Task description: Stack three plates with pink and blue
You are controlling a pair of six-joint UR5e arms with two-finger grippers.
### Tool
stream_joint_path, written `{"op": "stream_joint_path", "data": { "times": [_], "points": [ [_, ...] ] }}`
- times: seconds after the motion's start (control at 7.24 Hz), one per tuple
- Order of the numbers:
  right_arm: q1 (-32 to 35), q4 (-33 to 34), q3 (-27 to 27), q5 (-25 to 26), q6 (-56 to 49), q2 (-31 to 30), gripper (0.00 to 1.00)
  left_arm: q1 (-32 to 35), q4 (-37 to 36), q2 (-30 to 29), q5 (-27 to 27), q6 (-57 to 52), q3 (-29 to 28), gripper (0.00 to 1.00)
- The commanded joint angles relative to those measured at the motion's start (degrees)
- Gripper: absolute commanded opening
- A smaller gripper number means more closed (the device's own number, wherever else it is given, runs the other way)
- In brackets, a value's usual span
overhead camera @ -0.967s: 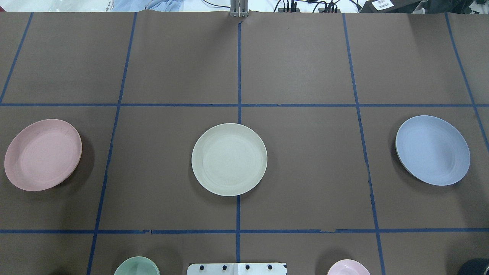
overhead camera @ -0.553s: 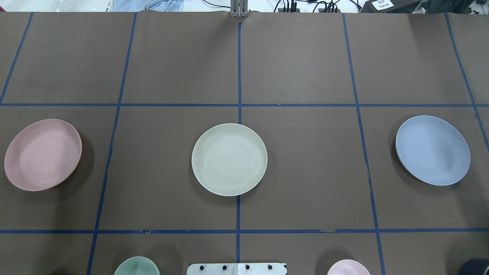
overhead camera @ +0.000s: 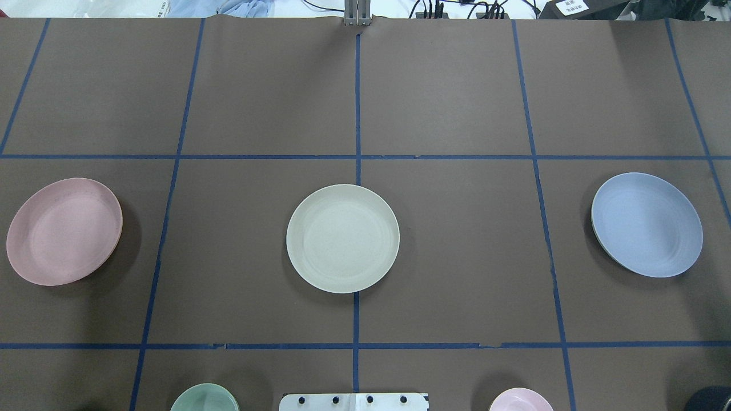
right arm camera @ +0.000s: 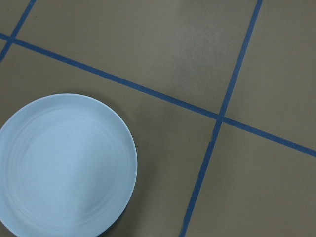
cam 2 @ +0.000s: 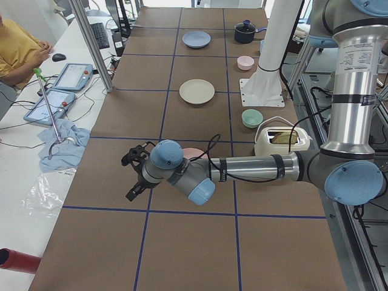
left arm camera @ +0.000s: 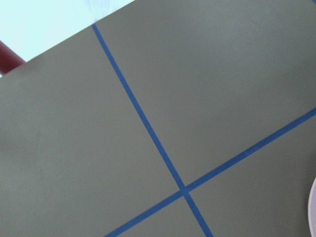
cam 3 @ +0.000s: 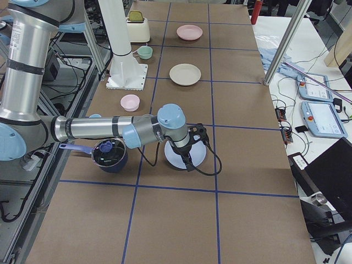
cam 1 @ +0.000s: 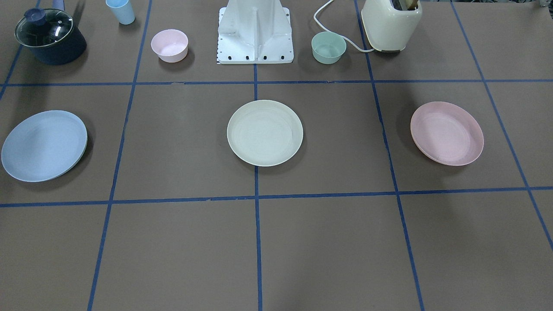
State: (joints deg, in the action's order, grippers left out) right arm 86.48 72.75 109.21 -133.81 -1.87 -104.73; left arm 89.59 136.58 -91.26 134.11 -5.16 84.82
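Note:
Three plates lie apart in a row on the brown table. The pink plate [overhead camera: 64,231] is on the left, the cream-white plate [overhead camera: 342,238] in the middle, the blue plate [overhead camera: 646,224] on the right. My left gripper [cam 2: 136,174] hangs above the table just beside the pink plate [cam 2: 195,153], which my wrist partly hides. My right gripper [cam 3: 194,145] hangs beside the blue plate [cam 3: 181,158]. Both grippers show only in the side views, and both are open. The right wrist view shows the blue plate [right arm camera: 66,165] below.
Near the robot base [cam 1: 255,34] stand a small pink bowl [cam 1: 169,45], a mint-green bowl [cam 1: 328,47], a cream toaster [cam 1: 391,23], a lidded dark pot [cam 1: 49,36] and a blue cup [cam 1: 121,11]. An operator [cam 2: 15,48] sits beyond the far table edge.

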Motion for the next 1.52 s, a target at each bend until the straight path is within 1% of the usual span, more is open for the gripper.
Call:
{"op": "stream_joint_path", "data": {
  "times": [0.0,0.14,0.28,0.41,0.55,0.69,0.83,0.97,1.11,1.24,1.38],
  "points": [
    [-2.9,-8.1,0.0,-0.8,13.0,-0.1,1.00,-1.3,12.7,1.3,2.1,12.7,-0.5,1.00],
    [-6.1,-14.1,-0.1,-0.6,21.6,-1.2,1.00,-7.1,22.8,6.3,1.9,15.1,-0.5,1.00],
    [-8.1,-17.3,-0.1,-0.1,25.2,-1.7,1.00,-11.2,25.6,7.6,0.5,23.4,-1.1,1.00],
    [-8.3,-17.5,-0.1,0.0,25.3,-1.9,1.00,-16.2,26.7,8.5,-5.1,30.4,-1.1,1.00],
    [-8.3,-17.6,-0.1,0.0,25.3,-2.0,1.00,-23.3,27.3,8.9,-13.9,38.0,-1.2,1.00],
    [-8.3,-17.6,-0.1,0.0,25.3,-2.1,1.00,-26.8,27.6,9.0,-18.3,40.3,-2.3,1.00],
    [-8.3,-17.6,-0.2,0.0,25.3,-2.1,1.00,-28.6,29.8,9.0,-20.4,40.5,-5.5,1.00],
    [-8.3,-17.6,-0.2,0.0,25.3,-2.1,1.00,-29.8,32.6,9.0,-23.5,40.6,-8.5,0.95],
    [-8.3,-17.6,-0.2,0.0,25.3,-2.1,1.00,-31.1,33.0,8.9,-23.8,40.7,-8.9,0.90],
    [-8.3,-17.6,-0.2,0.0,25.3,-2.1,1.00,-32.9,33.3,8.9,-23.8,41.1,-8.9,0.81],
    [-8.3,-17.6,-0.1,0.0,25.3,-2.1,1.00,-34.5,34.1,8.9,-23.8,41.6,-8.9,0.67]
  ]
}}
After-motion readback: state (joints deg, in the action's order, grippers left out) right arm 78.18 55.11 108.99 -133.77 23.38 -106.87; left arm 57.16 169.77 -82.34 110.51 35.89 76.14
